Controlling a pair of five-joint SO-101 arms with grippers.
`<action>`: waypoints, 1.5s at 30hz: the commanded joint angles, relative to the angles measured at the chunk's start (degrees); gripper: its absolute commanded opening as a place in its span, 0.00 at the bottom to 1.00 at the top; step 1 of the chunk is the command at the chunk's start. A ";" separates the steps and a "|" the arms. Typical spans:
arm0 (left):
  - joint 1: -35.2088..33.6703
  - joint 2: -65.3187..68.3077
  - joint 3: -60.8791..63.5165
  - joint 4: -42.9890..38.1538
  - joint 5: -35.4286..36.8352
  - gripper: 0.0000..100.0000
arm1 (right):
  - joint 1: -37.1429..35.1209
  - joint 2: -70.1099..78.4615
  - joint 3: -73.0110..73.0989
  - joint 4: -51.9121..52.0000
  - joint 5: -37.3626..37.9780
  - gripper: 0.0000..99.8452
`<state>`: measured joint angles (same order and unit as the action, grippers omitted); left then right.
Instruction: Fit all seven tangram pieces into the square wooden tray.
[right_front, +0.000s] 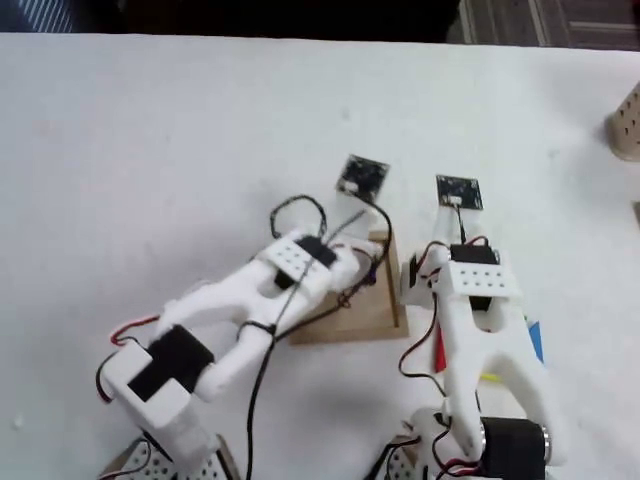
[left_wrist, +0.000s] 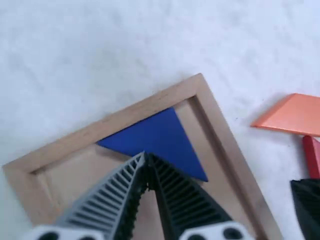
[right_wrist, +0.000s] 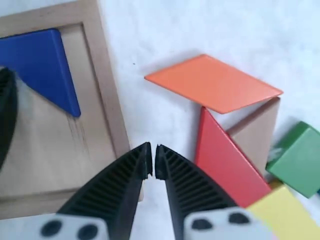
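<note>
Tray: wooden tray (left_wrist: 150, 102) on the surface (left_wrist: 100, 50), far side cut off.
Blue triangle (left_wrist: 155, 137): in a tray corner, part hidden behind the left pincer (left_wrist: 146, 162).
Left pincer: closed, empty.
Right pincer (right_wrist: 152, 157): closed, empty, beside the tray rim.
Outside the tray: orange parallelogram (right_wrist: 215, 82), red triangle (right_wrist: 222, 160); yellow piece (right_wrist: 280, 210) cut off.

From above, the left arm (right_front: 250, 300) covers most of the tray (right_front: 365, 315), and the right arm (right_front: 485, 340) lets show only a red sliver (right_front: 439, 352), a blue sliver (right_front: 535, 340) and a yellow sliver (right_front: 490, 378) beneath it. In the left wrist view, the left gripper (left_wrist: 146, 161) masks one edge of the blue triangle (left_wrist: 155, 137); the orange piece (left_wrist: 295, 115) is cropped. In the right wrist view, the yellow piece (right_wrist: 280, 215) and green piece (right_wrist: 297, 160) run off-frame.
</note>
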<state>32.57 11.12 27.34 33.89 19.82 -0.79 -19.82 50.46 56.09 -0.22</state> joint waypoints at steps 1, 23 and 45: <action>-2.15 1.36 -4.66 6.86 1.23 0.02 | 0.66 -2.59 -2.02 0.04 0.35 0.02; 2.33 21.58 -29.98 15.21 8.53 0.02 | 0.75 -2.51 -2.02 0.04 0.35 0.02; 8.13 19.21 -30.77 10.20 8.26 0.02 | 3.56 -2.95 -2.20 -0.84 2.37 0.02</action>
<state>37.76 32.66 -2.02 46.55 27.65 2.02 -20.44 50.46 56.09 0.22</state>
